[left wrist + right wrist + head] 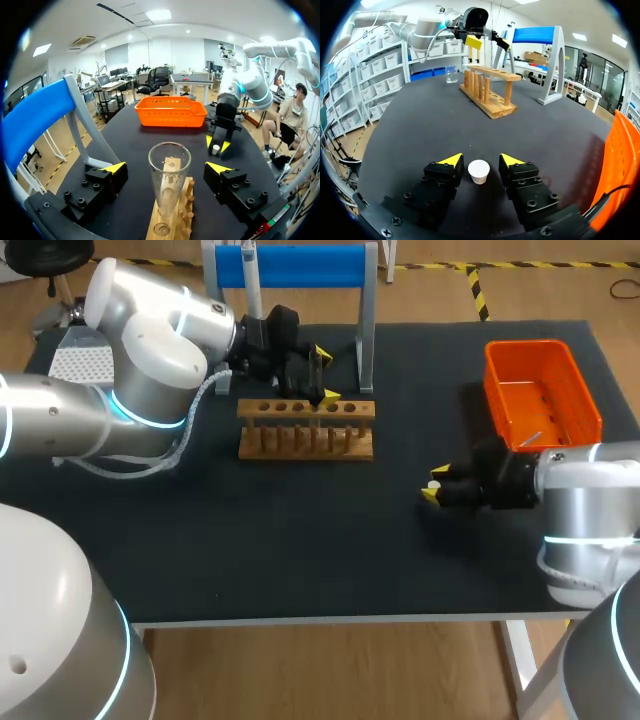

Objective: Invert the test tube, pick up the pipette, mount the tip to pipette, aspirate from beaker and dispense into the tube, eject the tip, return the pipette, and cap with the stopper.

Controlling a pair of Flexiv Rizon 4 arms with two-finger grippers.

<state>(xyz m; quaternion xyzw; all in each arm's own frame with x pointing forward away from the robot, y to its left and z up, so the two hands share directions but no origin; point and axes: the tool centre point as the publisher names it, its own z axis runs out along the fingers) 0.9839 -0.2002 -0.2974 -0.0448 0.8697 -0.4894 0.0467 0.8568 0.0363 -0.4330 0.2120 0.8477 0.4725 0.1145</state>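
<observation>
So the black table (300,540) is taking up basically everything, with the left arm (140,380) coming in over its back half and the right arm (585,500) sitting low on the other side. The blue stand (290,265) is standing at the back edge, just behind the left gripper (326,375), and the orange basket (540,390) is sitting near the right gripper (434,485), off to its side toward the back. The wooden rack (305,430) is lying directly under the left gripper, running out ahead of it in the left wrist view. The test tube (169,180) is standing upright in the rack, mouth up, right between the left fingers (107,180). Those jaws are hanging wide apart with a clear gap on both sides of the glass, so they aren't gripping anything. The pipette (250,270) is hanging on the blue stand, behind the left gripper. The beaker (451,76) is sitting on the table beyond the far end of the rack, well ahead of the right gripper. The little white stopper (479,171) is sitting on the table between the right jaws, which are spread with a sliver of space showing on each side, so they aren't pinching it.
</observation>
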